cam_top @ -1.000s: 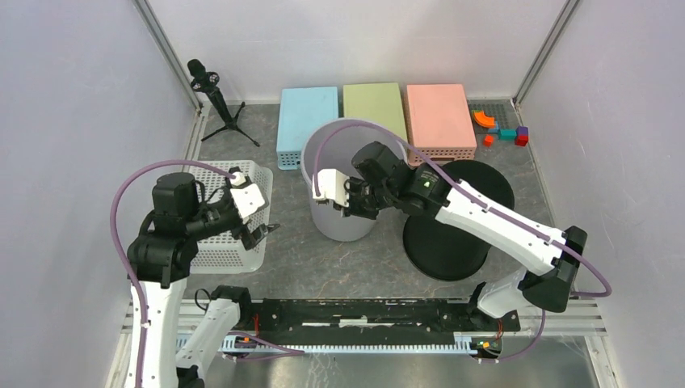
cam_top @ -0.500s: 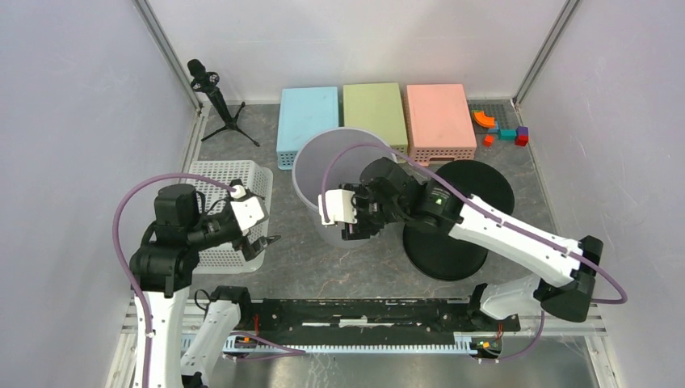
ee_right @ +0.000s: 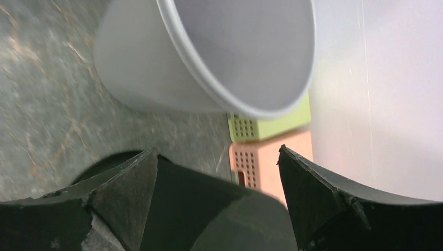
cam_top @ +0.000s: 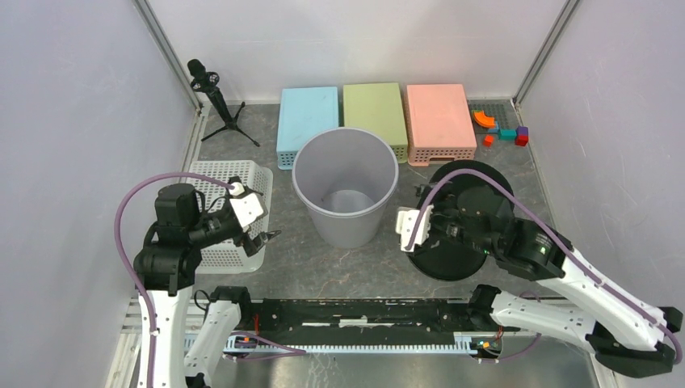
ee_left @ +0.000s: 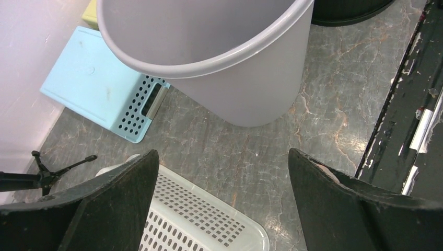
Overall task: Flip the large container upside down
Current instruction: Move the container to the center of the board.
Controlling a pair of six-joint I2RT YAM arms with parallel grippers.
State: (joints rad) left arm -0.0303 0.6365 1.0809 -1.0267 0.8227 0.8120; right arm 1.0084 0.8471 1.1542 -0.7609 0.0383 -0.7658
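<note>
The large container, a grey bucket (cam_top: 355, 225), stands upright in the middle of the table with its mouth up and nothing inside. It fills the top of the left wrist view (ee_left: 251, 83) and of the right wrist view (ee_right: 141, 68). My right gripper (cam_top: 413, 236) (ee_right: 218, 151) is open, apart from the bucket on its right. It hovers over the left edge of a black container (cam_top: 472, 186) (ee_right: 209, 209) that stands mouth down. My left gripper (cam_top: 265, 237) (ee_left: 222, 157) is open and holds nothing, left of the bucket above the corner of a white basket (cam_top: 218, 255) (ee_left: 209, 219).
Blue (cam_top: 308, 121), green (cam_top: 373, 107) and pink (cam_top: 439, 120) bins lie mouth down along the back. Small coloured blocks (cam_top: 501, 129) sit at the back right and a black tripod (cam_top: 216, 101) at the back left. A black rail (cam_top: 363, 311) runs along the near edge.
My right gripper opened, let go of the grey bucket's rim and drew back to the right over the black container. The bucket settled from tilted to upright. The left arm barely moved.
</note>
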